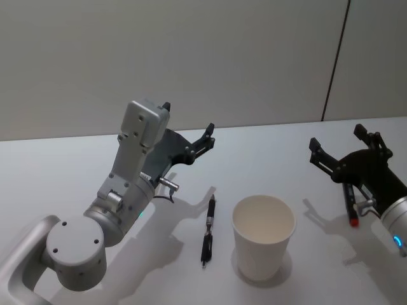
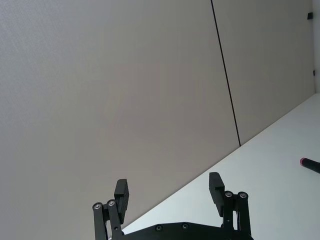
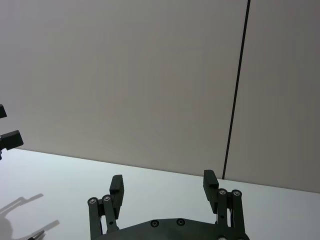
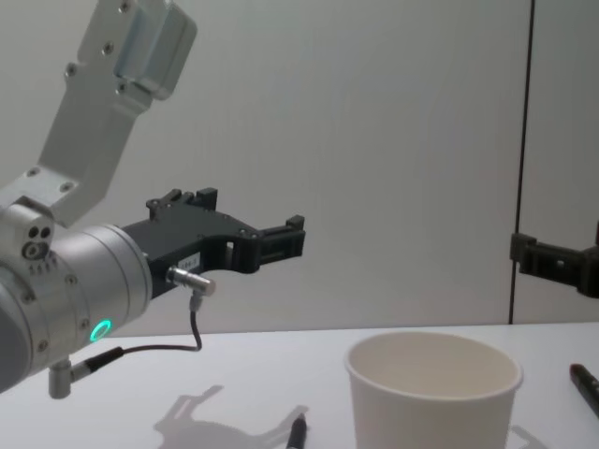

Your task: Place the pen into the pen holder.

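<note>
White table (image 1: pixel 57 168): pen holder (image 1: pixel 262 259), two pens (image 1: pixel 208 230) (image 1: pixel 351 213)

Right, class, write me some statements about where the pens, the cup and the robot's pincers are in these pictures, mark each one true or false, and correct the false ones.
1. The pen holder has nothing in it. True.
2. The left pincer grips the black pen. False: it is open and empty, raised above the table. The black pen lies flat on the table, on the robot's left of the holder.
3. A red-tipped pen lies on the table on the holder's other side, under the right pincer. True.
4. The pen holder lies tipped on its side. False: it stands upright, mouth up.
5. The right pincer is shut. False: its fingers are spread apart, with nothing between them.
</note>
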Controlling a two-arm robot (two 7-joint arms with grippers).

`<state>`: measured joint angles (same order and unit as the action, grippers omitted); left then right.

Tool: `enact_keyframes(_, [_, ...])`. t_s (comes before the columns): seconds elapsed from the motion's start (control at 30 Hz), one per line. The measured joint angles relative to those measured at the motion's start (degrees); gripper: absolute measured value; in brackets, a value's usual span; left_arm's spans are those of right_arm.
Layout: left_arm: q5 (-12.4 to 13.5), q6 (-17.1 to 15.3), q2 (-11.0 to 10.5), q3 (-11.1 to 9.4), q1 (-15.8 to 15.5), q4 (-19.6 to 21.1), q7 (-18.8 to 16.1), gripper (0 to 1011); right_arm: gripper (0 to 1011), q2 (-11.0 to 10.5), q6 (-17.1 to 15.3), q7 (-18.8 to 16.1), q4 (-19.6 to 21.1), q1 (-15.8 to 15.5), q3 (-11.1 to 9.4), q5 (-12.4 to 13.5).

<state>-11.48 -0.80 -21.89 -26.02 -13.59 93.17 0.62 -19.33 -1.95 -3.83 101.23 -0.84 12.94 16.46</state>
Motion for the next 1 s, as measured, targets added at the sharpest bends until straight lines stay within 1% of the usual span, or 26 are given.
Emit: enact_keyframes(1.0, [0.0, 0.0, 0.0, 0.0, 0.0, 0.0, 0.0, 1001, 1001, 0.0, 0.0, 0.0, 0.0, 0.0, 0.0, 0.0])
